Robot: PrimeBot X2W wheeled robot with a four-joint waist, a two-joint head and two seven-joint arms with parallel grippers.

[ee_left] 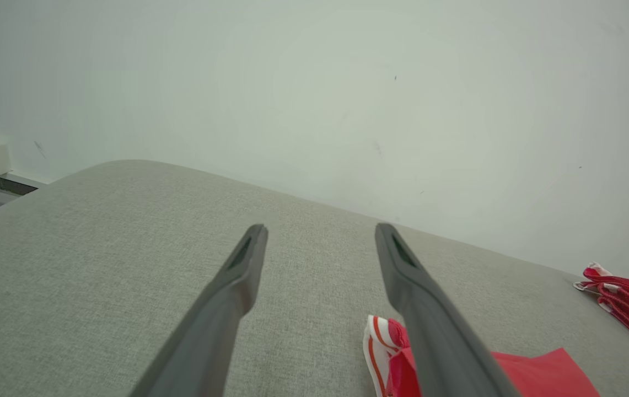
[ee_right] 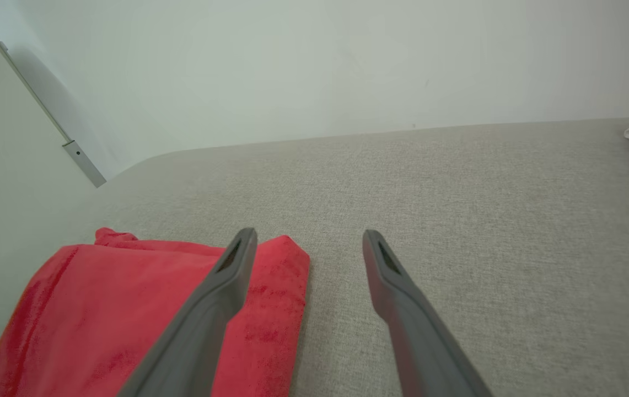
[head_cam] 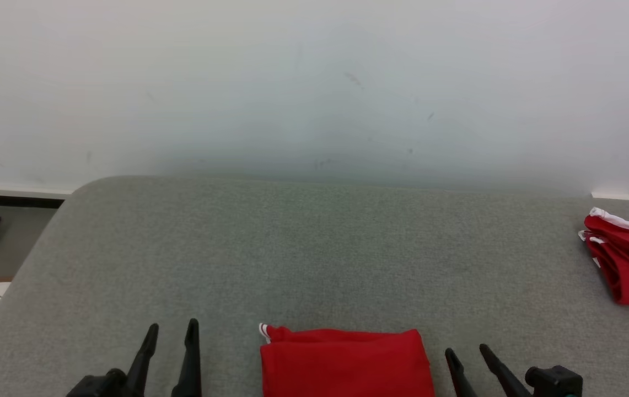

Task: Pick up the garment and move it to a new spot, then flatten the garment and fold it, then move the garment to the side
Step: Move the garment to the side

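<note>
Left gripper (head_cam: 172, 330) sits at 7 o'clock in my head view, fingers spread, nothing between them, over the bare grey pad (head_cam: 314, 248). The red garment (head_cam: 344, 364) lies at 6 o'clock on the pad's near side, between the two grippers and squared up. Its near part runs off the bottom of the view, so I can't call its long axis; the far edge runs 9-to-3. A white-striped tab (head_cam: 263, 330) pokes out at its far-left corner. Right gripper (head_cam: 466, 353) is at 5 o'clock, fingers likewise apart and empty. The garment is at 3 o'clock from the left fingers and 9 o'clock from the right, which is nearer, just beside the cloth. My read: folding looks done and the sideways move remains. Nothing blocks either reach. A second red piece (head_cam: 628, 264), crumpled with white trim, occupies the pad at 3 o'clock, well apart.
</note>
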